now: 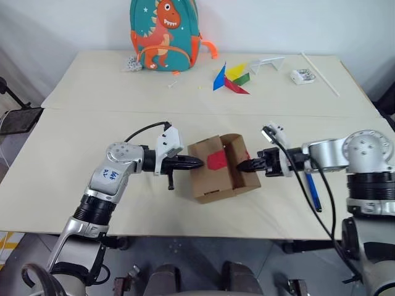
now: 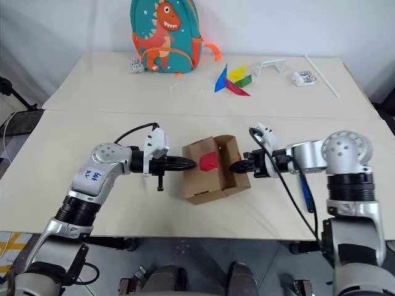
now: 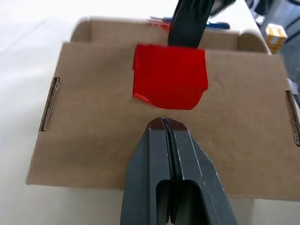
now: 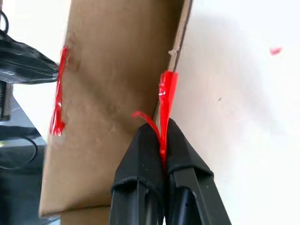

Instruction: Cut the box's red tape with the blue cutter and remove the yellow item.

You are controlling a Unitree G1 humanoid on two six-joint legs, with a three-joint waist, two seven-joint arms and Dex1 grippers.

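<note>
The brown box (image 1: 208, 182) sits mid-table with its top flaps parted. A red tape (image 1: 217, 160) patch lies on the left flap (image 3: 93, 131). My left gripper (image 1: 199, 163) is shut and empty, its tip (image 3: 164, 123) resting against that flap just below the tape (image 3: 169, 75). My right gripper (image 1: 242, 166) is shut on a torn red tape strip at the edge of the right flap. The blue cutter (image 1: 313, 191) lies on the table under my right arm. The yellow item is hidden.
A dinosaur backpack (image 1: 163, 34) stands at the table's far edge. Coloured paper triangles (image 1: 231, 77), a folded white piece (image 1: 266, 63), a small white object (image 1: 302, 76) and a thin white stick (image 1: 321, 74) lie at the far right.
</note>
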